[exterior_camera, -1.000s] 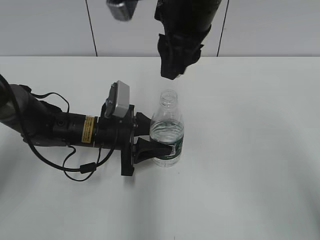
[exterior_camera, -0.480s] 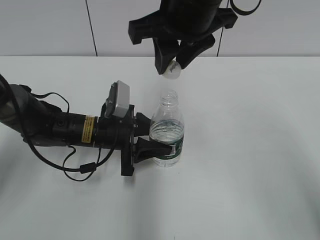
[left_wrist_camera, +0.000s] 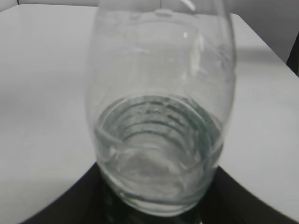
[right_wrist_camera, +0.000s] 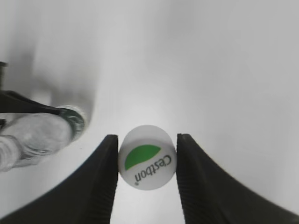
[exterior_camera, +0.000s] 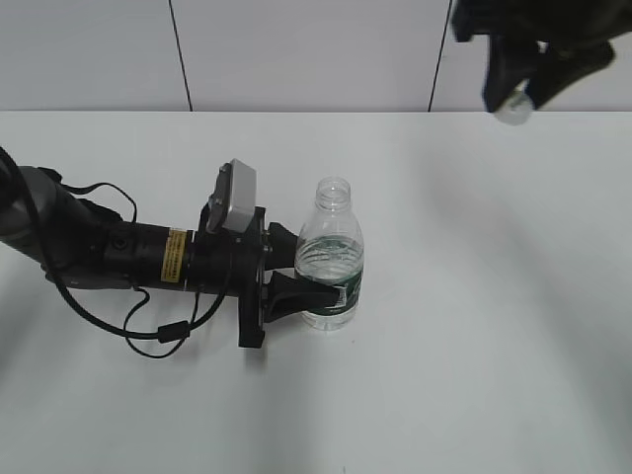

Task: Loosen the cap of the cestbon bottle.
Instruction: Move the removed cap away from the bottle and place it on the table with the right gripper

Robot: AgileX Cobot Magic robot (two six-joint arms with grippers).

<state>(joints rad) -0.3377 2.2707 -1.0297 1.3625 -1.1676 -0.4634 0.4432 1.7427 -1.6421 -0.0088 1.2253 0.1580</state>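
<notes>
White table [exterior_camera: 474, 326] against a pale panelled wall [exterior_camera: 296, 54], left gripper [exterior_camera: 281, 286] clamped on the open bottle [exterior_camera: 330, 259], right gripper [right_wrist_camera: 145, 163], blurred, apparently high at right, pinching the cap [right_wrist_camera: 146, 157].

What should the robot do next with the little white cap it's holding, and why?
Probably lower the cap onto the bare table and let go. The right gripper holds it in the air, far from the open bottle, which the left gripper clamps, so the cap is off.
</notes>
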